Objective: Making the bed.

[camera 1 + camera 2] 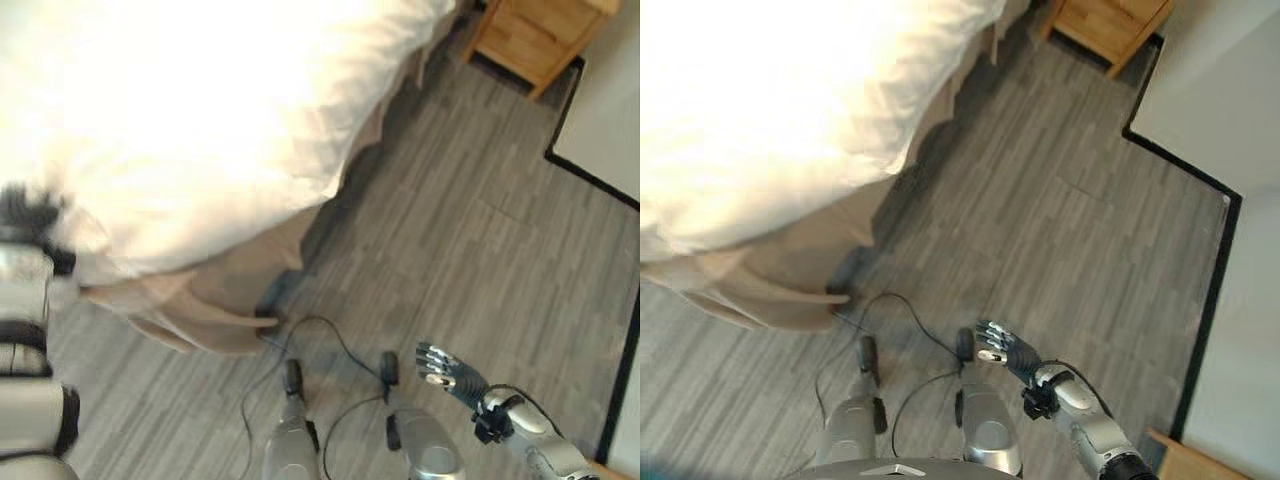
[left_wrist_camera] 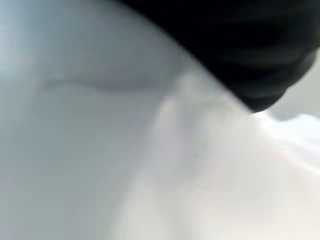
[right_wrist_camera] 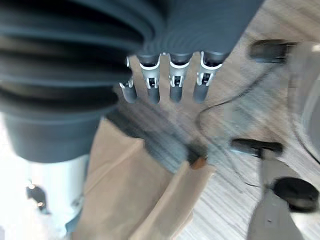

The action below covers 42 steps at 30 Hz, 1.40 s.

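Observation:
The bed's white duvet (image 1: 180,130) fills the upper left and hangs over a tan bed skirt (image 1: 220,290) at the bed's corner. My left hand (image 1: 30,215) is moving fast at the duvet's lower left edge, its dark cover against the white cloth (image 2: 225,190); its fingers are hidden. My right hand (image 1: 445,370) hangs low over the grey floor, well away from the bed, with its fingers (image 3: 172,80) relaxed and holding nothing. Past those fingers, the right wrist view shows the tan skirt (image 3: 130,185).
A wooden nightstand (image 1: 540,35) stands at the far right by the bed's head. A white wall with a black baseboard (image 1: 1200,180) runs along the right. Grey plank floor (image 1: 470,230) lies between the bed and the wall.

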Motion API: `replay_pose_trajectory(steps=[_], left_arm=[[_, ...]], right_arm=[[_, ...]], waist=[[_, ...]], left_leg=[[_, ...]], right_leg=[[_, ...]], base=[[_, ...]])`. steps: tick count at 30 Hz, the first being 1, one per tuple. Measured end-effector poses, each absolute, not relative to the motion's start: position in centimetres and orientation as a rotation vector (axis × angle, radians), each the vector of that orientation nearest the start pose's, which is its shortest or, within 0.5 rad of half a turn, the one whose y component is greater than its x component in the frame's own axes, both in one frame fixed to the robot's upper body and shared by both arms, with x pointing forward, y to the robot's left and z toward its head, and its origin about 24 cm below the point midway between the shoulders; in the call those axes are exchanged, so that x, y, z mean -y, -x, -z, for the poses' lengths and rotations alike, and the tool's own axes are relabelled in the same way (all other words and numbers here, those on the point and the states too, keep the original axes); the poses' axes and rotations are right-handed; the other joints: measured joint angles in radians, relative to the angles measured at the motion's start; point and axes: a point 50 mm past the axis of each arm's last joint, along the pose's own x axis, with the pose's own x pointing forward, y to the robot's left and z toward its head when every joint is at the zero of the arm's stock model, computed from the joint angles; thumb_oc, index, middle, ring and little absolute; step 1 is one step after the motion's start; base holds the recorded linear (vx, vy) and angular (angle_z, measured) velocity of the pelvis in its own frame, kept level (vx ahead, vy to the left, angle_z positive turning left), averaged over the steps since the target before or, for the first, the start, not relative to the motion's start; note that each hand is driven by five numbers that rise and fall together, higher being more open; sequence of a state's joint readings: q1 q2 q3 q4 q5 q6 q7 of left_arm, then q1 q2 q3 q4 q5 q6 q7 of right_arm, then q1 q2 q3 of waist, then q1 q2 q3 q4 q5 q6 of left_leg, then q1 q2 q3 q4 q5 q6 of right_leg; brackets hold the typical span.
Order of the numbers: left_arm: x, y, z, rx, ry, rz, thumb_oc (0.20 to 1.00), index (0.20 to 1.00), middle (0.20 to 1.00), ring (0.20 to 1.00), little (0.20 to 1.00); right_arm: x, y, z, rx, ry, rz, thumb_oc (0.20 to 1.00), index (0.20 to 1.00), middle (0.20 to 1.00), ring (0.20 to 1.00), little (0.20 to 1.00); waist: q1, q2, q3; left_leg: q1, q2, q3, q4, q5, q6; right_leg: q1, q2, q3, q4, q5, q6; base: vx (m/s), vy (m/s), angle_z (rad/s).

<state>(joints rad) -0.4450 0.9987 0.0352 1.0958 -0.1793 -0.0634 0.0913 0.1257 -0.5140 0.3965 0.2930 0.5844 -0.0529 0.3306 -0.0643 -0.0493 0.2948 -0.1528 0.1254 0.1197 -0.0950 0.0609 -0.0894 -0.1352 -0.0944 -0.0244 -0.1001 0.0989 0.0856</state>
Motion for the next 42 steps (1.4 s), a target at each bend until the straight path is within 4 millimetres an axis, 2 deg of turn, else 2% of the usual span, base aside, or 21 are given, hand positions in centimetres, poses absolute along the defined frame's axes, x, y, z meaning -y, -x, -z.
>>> replay_pose_trajectory(steps=[1,3,4,7,9,11,12,15,17,18,20,23,25,29,32,36,37,39,40,41,42], left_arm=[[-46.6,-20.4,-7.7,-0.485,-0.549,-0.765,0.2,0.2,0.2,0.2,0.2],[-46.0,-18.0,-3.6,-0.637,-0.498,-0.748,0.2,0.2,0.2,0.2,0.2],[-45.1,-15.5,-0.4,-0.749,-0.458,-0.716,0.2,0.2,0.2,0.2,0.2],[-42.6,-10.5,5.0,-0.894,-0.292,-0.737,0.2,0.2,0.2,0.2,0.2],[-40.9,-8.5,7.4,-0.991,-0.21,-0.724,0.2,0.2,0.2,0.2,0.2],[-40.4,-7.5,8.1,-1.022,-0.183,-0.732,0.2,0.2,0.2,0.2,0.2],[-39.1,-6.9,9.2,-1.031,-0.152,-0.721,1.0,1.0,1.0,1.0,1.0],[-36.0,-5.6,11.6,-1.086,-0.064,-0.686,1.0,1.0,1.0,1.0,1.0],[-34.1,-5.9,12.6,-1.089,-0.028,-0.644,1.0,1.0,1.0,1.0,1.0],[-33.3,-4.7,13.3,-1.171,-0.035,-0.587,1.0,1.0,1.0,1.0,1.0],[-29.8,-1.8,15.1,-1.341,-0.125,-0.378,1.0,1.0,1.0,1.0,1.0],[-24.1,0.3,16.8,-1.442,-0.311,0.08,1.0,1.0,1.0,1.0,1.0],[-23.4,1.8,16.6,-1.444,-0.409,0.248,1.0,1.0,1.0,1.0,1.0],[-24.0,1.5,15.0,-1.314,-0.593,0.556,1.0,1.0,1.0,1.0,1.0],[-25.2,-0.2,13.5,-1.228,-0.677,0.657,1.0,1.0,1.0,1.0,1.0],[-27.9,-2.7,10.4,-1.137,-0.663,0.637,1.0,1.0,1.0,1.0,1.0],[-28.9,-5.0,8.6,-1.067,-0.596,0.586,1.0,1.0,1.0,1.0,1.0],[-29.1,-8.3,3.5,-0.865,-0.533,0.586,1.0,1.0,1.0,1.0,1.0],[-29.3,-12.3,-1.5,-0.642,-0.442,0.548,1.0,1.0,1.0,1.0,1.0],[-29.3,-12.8,-2.1,-0.61,-0.422,0.539,1.0,1.0,1.0,1.0,1.0],[-29.6,-14.6,-3.7,-0.498,-0.341,0.483,1.0,1.0,1.0,1.0,1.0]], right_arm=[[19.2,-18.2,5.1,-0.514,-0.103,-0.464,1.0,1.0,1.0,1.0,1.0],[20.1,-17.3,5.5,-0.546,-0.083,-0.442,1.0,1.0,1.0,1.0,1.0],[20.6,-16.6,6.0,-0.582,-0.076,-0.441,1.0,1.0,1.0,1.0,1.0],[21.4,-16.3,6.2,-0.599,-0.046,-0.417,1.0,1.0,1.0,1.0,1.0],[21.8,-15.3,6.6,-0.629,-0.052,-0.401,1.0,1.0,1.0,1.0,1.0],[21.8,-14.3,7.0,-0.661,-0.061,-0.4,1.0,1.0,1.0,1.0,1.0],[22.1,-13.9,7.1,-0.667,-0.064,-0.382,1.0,1.0,1.0,1.0,1.0],[22.2,-12.9,7.5,-0.699,-0.055,-0.382,1.0,1.0,1.0,1.0,1.0],[22.1,-12.2,7.8,-0.725,-0.047,-0.391,1.0,1.0,1.0,1.0,1.0],[21.9,-12.4,7.8,-0.718,-0.047,-0.402,1.0,1.0,1.0,1.0,1.0],[21.7,-13.4,7.4,-0.688,-0.041,-0.405,1.0,1.0,1.0,1.0,1.0],[21.4,-13.9,7.3,-0.675,-0.041,-0.415,1.0,1.0,1.0,1.0,1.0],[21.6,-14.3,7.1,-0.663,-0.024,-0.414,1.0,1.0,1.0,1.0,1.0],[21.4,-15.0,6.9,-0.647,0.003,-0.427,1.0,1.0,1.0,1.0,1.0],[21.4,-15.1,6.8,-0.647,0.005,-0.426,1.0,1.0,1.0,1.0,1.0],[21.9,-14.9,6.9,-0.665,0.013,-0.421,1.0,1.0,1.0,1.0,1.0],[22.1,-14.7,6.9,-0.672,0.008,-0.41,1.0,1.0,1.0,1.0,1.0],[22.2,-13.9,7.2,-0.694,-0.002,-0.404,1.0,1.0,1.0,1.0,1.0],[22.3,-13.2,7.5,-0.715,-0.006,-0.407,1.0,1.0,1.0,1.0,1.0],[22.3,-13.2,7.5,-0.718,-0.006,-0.411,1.0,1.0,1.0,1.0,1.0],[22.1,-13.3,7.4,-0.71,-0.009,-0.431,1.0,1.0,1.0,1.0,1.0]], waist=[[0.004,0.014,-0.013],[0.01,0.033,-0.049],[0.027,0.036,-0.083],[0.015,0.033,-0.106],[0.015,0.025,-0.145],[0.015,0.01,-0.182],[0.015,0.012,-0.198],[0.027,0.009,-0.221],[0.045,0.015,-0.222],[0.051,0.017,-0.226],[0.05,0.023,-0.227],[0.057,0.031,-0.23],[0.09,0.033,-0.23],[0.094,0.047,-0.232],[0.093,0.06,-0.233],[0.092,0.066,-0.236],[0.087,0.081,-0.237],[0.096,0.069,-0.238],[0.097,0.068,-0.243],[0.097,0.07,-0.243],[0.087,0.083,-0.245]], left_leg=[[0.027,0.0,0.008,0.0,-0.005,0.003],[0.038,-0.001,0.002,0.0,-0.007,0.006],[0.04,0.001,0.002,-0.001,-0.01,0.003],[0.086,0.001,0.01,-0.002,-0.022,0.002],[0.093,0.002,0.007,-0.005,-0.027,0.0],[0.092,0.008,0.008,-0.005,-0.03,-0.003],[0.093,0.004,0.006,-0.005,-0.032,-0.001],[0.088,-0.006,-0.006,-0.003,-0.032,0.005],[0.086,-0.012,-0.026,0.0,-0.029,0.009],[0.085,-0.014,-0.032,0.0,-0.029,0.009],[0.082,-0.018,-0.043,0.0,-0.028,0.01],[0.079,-0.025,-0.05,0.0,-0.027,0.012],[0.08,-0.024,-0.056,0.0,-0.026,0.013],[0.086,-0.03,-0.07,-0.005,-0.026,0.013],[0.088,-0.035,-0.067,-0.006,-0.029,0.014],[0.107,-0.033,-0.044,-0.006,-0.03,0.02],[0.109,-0.035,-0.044,-0.006,-0.031,0.021],[0.11,-0.034,-0.048,-0.006,-0.031,0.021],[0.109,-0.035,-0.053,-0.006,-0.031,0.021],[0.108,-0.036,-0.054,-0.006,-0.031,0.021],[0.106,-0.036,-0.054,-0.006,-0.032,0.02]], right_leg=[[0.021,-0.001,0.004,0.0,-0.003,0.002],[0.036,-0.001,-0.001,-0.001,-0.009,0.0],[0.039,0.0,-0.005,-0.001,-0.019,0.002],[0.079,0.0,0.003,-0.005,-0.028,0.009],[0.086,0.001,0.0,-0.005,-0.039,0.01],[0.087,0.007,-0.002,-0.005,-0.044,0.01],[0.089,0.002,-0.004,-0.006,-0.045,0.01],[0.092,-0.008,-0.017,-0.006,-0.045,0.011],[0.101,-0.012,-0.033,-0.006,-0.045,0.011],[0.102,-0.013,-0.04,-0.006,-0.048,0.01],[0.105,-0.017,-0.051,-0.006,-0.051,0.015],[0.105,-0.023,-0.055,-0.006,-0.053,0.017],[0.11,-0.021,-0.064,-0.006,-0.056,0.02],[0.125,-0.028,-0.076,-0.006,-0.063,0.024],[0.126,-0.033,-0.073,-0.006,-0.065,0.029],[0.131,-0.035,-0.051,-0.006,-0.061,0.025],[0.132,-0.037,-0.047,-0.006,-0.061,0.026],[0.137,-0.034,-0.05,-0.005,-0.061,0.025],[0.139,-0.036,-0.057,-0.006,-0.061,0.026],[0.139,-0.037,-0.057,-0.005,-0.061,0.026],[0.137,-0.041,-0.059,-0.006,-0.06,0.028]], base=[[0.06,0.008,-0.06],[0.08,0.017,0.04],[0.15,0.031,0.05],[0.07,0.016,-0.07],[0.06,0.014,0.04],[0.05,0.009,-0.01],[0.02,-0.01,0.05],[0.01,-0.013,0.14],[0.0,-0.012,0.27],[-0.01,-0.018,0.17],[0.01,-0.016,0.16],[0.03,-0.009,0.11],[0.03,-0.012,0.11],[0.02,0.0,0.1],[0.01,0.008,-0.01],[0.0,0.019,-0.15],[-0.02,0.013,-0.07],[-0.02,0.0,0.06],[0.0,-0.005,0.1],[0.0,-0.002,0.07],[0.0,0.0,0.0]])
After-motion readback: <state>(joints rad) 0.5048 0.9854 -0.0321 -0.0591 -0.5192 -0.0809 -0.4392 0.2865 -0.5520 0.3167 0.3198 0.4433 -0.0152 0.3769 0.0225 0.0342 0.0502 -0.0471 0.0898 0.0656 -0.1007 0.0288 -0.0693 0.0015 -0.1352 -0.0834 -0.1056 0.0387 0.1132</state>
